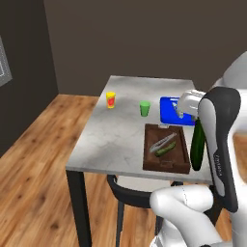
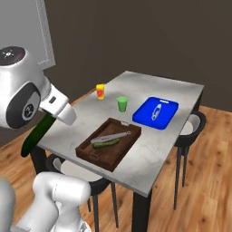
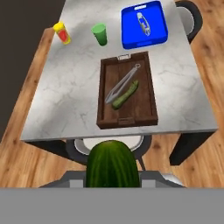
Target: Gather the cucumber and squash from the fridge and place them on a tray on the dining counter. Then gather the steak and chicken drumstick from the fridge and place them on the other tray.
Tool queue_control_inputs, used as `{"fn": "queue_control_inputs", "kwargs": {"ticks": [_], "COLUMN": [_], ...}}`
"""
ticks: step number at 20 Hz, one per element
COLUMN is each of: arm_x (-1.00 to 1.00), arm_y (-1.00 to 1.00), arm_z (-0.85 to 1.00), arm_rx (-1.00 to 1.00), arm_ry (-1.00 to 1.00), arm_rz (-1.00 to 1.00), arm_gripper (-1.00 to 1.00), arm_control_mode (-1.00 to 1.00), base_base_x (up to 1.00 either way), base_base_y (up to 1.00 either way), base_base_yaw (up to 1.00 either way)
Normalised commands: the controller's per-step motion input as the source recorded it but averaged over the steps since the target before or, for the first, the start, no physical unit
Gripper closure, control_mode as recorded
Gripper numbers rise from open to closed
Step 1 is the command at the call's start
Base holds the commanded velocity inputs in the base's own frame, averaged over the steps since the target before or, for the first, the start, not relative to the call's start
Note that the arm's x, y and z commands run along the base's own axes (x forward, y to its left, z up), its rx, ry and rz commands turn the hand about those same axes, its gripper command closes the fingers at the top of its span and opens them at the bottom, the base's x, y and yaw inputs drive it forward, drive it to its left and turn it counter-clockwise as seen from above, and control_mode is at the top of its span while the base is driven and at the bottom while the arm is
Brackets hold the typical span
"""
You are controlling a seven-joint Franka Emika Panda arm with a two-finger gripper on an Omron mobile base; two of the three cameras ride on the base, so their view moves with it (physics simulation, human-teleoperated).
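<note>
My gripper (image 2: 50,118) is shut on a long dark green cucumber (image 2: 38,131), which hangs tilted in the air short of the near edge of the dining counter (image 2: 149,154). The cucumber (image 1: 197,144) shows low in the middle of the hand view (image 3: 113,164), between the fingertips. The brown wooden tray (image 3: 101,96) lies ahead on the counter. It holds silver tongs (image 3: 122,83) and a small yellow-green vegetable (image 3: 125,95), likely the squash. The blue tray (image 3: 131,30) sits beyond it with a silver utensil (image 3: 143,22) inside.
A yellow cup (image 3: 62,33) and a green cup (image 3: 100,34) stand on the counter's far left part. Dark stools sit under the near edge (image 1: 130,193) and at the far right side (image 2: 192,124). Wooden floor surrounds the counter.
</note>
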Motion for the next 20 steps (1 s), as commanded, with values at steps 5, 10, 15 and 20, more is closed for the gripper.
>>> {"fn": "queue_control_inputs", "kwargs": {"ticks": [5, 10, 15, 20], "arm_x": [1.0, 1.0, 0.82, 0.74], "arm_y": [-0.18, -0.16, -0.19, -0.22], "arm_z": [-0.05, -0.23, -0.47, -0.52], "arm_rx": [0.0, 0.0, 0.0, 0.0], "arm_ry": [0.25, 0.23, 0.1, 0.03], "arm_rz": [-0.03, -0.14, -0.27, -0.31], "arm_gripper": [1.0, 1.0, 1.0, 1.0], "arm_control_mode": [-1.0, -1.0, -1.0, -1.0], "base_base_x": [0.0, 0.0, 0.0, 0.0], "base_base_y": [0.0, 0.0, 0.0, 0.0], "base_base_yaw": [0.0, 0.0, 0.0, 0.0]}}
